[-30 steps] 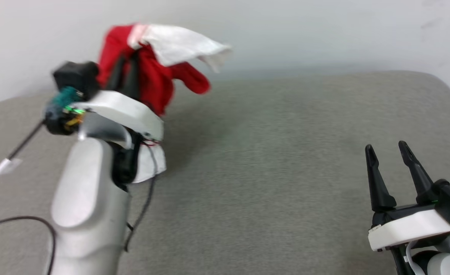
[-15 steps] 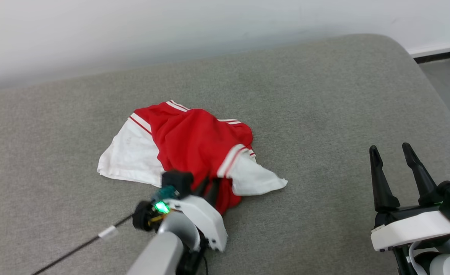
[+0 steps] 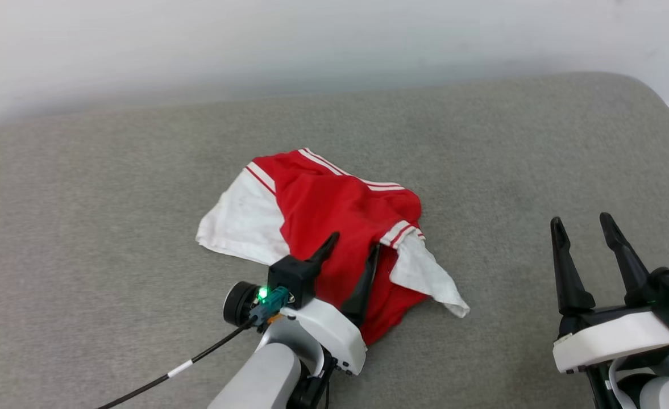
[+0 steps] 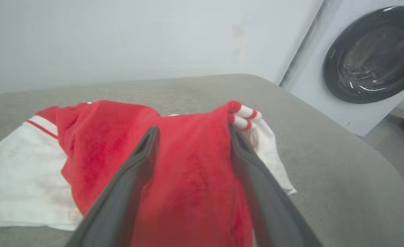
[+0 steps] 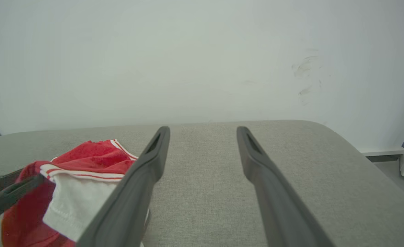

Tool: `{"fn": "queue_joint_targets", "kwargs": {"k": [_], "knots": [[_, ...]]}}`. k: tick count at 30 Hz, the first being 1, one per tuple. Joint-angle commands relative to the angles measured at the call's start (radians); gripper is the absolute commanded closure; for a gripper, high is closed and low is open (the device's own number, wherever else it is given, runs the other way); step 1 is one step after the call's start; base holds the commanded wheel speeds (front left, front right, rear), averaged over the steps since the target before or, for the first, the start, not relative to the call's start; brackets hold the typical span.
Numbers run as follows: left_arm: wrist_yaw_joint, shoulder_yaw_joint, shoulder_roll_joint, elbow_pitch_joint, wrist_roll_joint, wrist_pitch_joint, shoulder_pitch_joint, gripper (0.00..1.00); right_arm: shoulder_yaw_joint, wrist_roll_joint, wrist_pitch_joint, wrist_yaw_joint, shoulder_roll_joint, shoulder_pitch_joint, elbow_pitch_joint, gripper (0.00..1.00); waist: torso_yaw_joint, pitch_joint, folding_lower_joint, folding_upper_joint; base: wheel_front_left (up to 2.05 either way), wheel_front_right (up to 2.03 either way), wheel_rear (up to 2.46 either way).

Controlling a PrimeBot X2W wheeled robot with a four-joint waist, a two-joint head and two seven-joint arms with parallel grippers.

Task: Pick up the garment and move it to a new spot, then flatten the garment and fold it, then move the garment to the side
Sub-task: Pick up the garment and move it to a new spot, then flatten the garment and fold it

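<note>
forearms [image 3: 266, 380] silver-grey | wrist housings [image 3: 334, 335] white | tool fingers [image 3: 561, 272] long, black | left cable [image 3: 198, 358] black, white-banded | LED [image 3: 264, 293] green

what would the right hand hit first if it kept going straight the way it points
Nothing close: the right hand points out over the grey cushion, the garment lying off to its left. The white wall looks first in line, though depth is unclear.

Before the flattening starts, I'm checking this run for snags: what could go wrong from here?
1. The left pincer is open with its fingers straddling a red fold of the jersey; pulling back may snag and drag it.
2. The jersey lies bunched, one white sleeve twisted out; pressing now could set creases.
3. The right pincer sits open, apart from the cloth, so a one-armed spread may just shift the heap.
</note>
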Motion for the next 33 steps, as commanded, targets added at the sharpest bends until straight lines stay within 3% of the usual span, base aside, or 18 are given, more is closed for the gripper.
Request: {"fn": "queue_joint_targets", "kwargs": {"k": [1, 10, 23, 33], "knots": [[0.007, 0.005, 0.002, -0.018, 0.005, -0.014, -0.016, 0.00, -0.005, -0.007, 0.007, -0.001, 0.002, 0.013, -0.005, 0.00, 0.032, -0.034, 0.0000, -0.0001, 0.00, 0.00, 0.00], [0.082, 0.095, 0.069, -0.129, -0.019, -0.038, 0.060, 0.00, -0.022, -0.018, 0.044, -0.001, 0.002, 0.069, -0.031, 0.00, 0.082, -0.112, 0.0000, -0.0001, 0.00, 0.00, 0.00], [0.193, 0.227, 0.232, -0.272, -0.049, -0.010, 0.247, 0.00, -0.028, -0.008, 0.078, -0.001, 0.002, 0.128, -0.028, 0.00, 0.089, -0.153, 0.0000, -0.0001, 0.00, 0.00, 0.00], [0.207, 0.210, 0.259, -0.363, -0.033, 0.007, 0.280, 0.00, -0.036, 0.009, 0.104, -0.001, 0.002, 0.124, -0.014, 0.00, 0.093, -0.157, 0.0000, -0.0001, 0.00, 0.00, 0.00]]}}
